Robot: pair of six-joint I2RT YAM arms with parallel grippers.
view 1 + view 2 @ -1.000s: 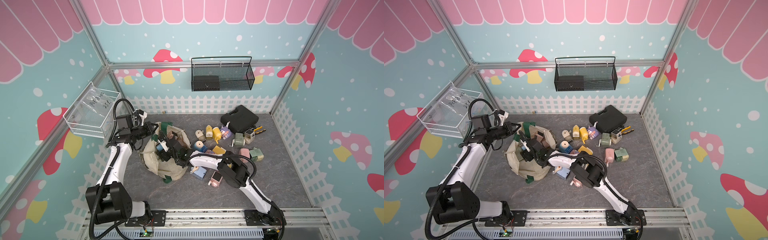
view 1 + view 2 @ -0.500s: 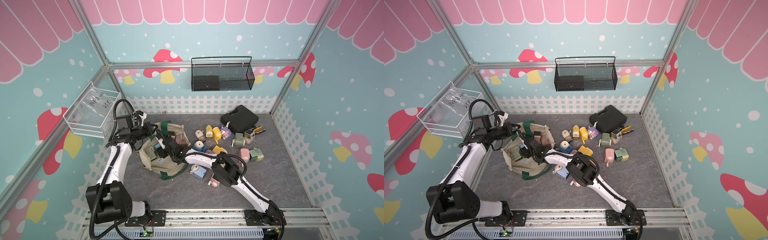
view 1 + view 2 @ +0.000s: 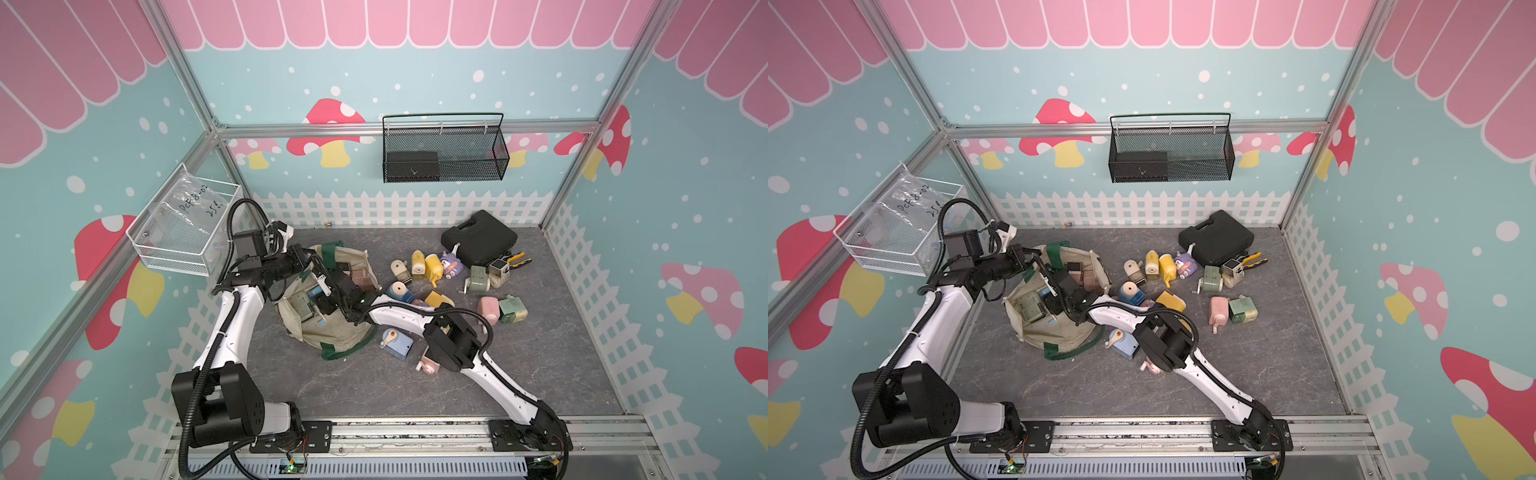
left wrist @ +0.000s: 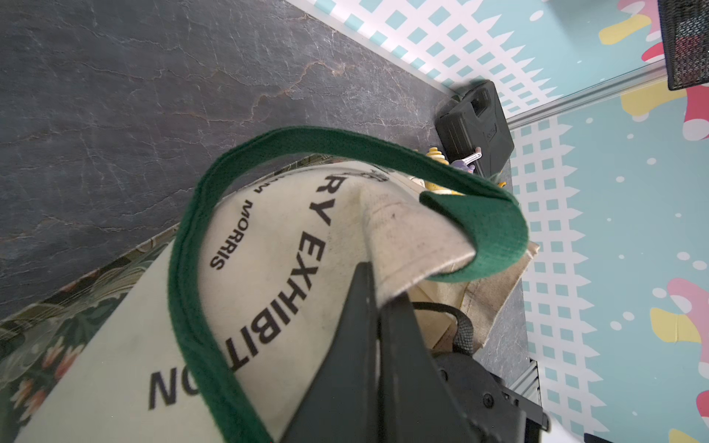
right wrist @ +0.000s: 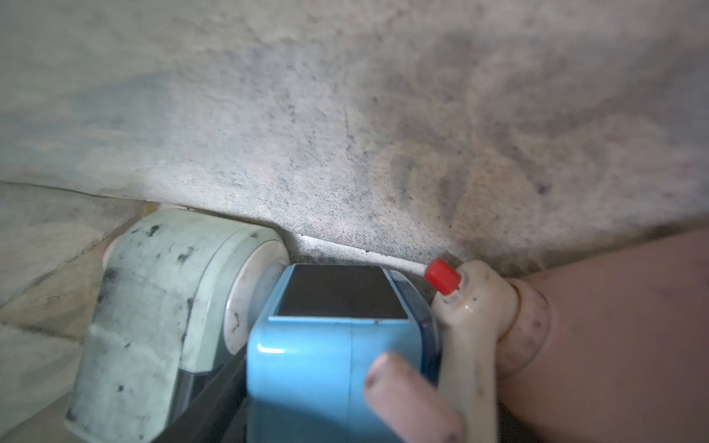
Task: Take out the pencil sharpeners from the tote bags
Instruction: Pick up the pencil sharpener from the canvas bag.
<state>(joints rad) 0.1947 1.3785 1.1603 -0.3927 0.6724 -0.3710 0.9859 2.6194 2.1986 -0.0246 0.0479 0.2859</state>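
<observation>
The cream tote bag (image 3: 332,332) (image 3: 1059,328) lies open at centre left of the floor. My left gripper (image 3: 308,257) (image 4: 370,268) is shut on its rim beside the green strap (image 4: 184,249). Inside the mouth, my right gripper (image 3: 320,300) (image 3: 1048,302) reaches in. A blue pencil sharpener (image 5: 307,360) sits between its jaws, one dark finger (image 5: 207,399) against its side, the other hidden behind a pink crank knob (image 5: 406,391). A sage sharpener (image 5: 153,307) (image 3: 302,307) and a pink one (image 5: 614,326) flank it. Several sharpeners (image 3: 432,266) lie on the floor right of the bag.
A black case (image 3: 478,237) and yellow-and-black pliers (image 3: 517,259) lie at the back right. A black mesh basket (image 3: 444,153) hangs on the back wall, a white wire basket (image 3: 183,232) on the left wall. Two sharpeners (image 3: 397,343) lie under my right forearm.
My right gripper has pushed further left into the bag and its jaws have narrowed around the blue sharpener. The bag's mouth has spread leftward. The left gripper keeps its hold.
</observation>
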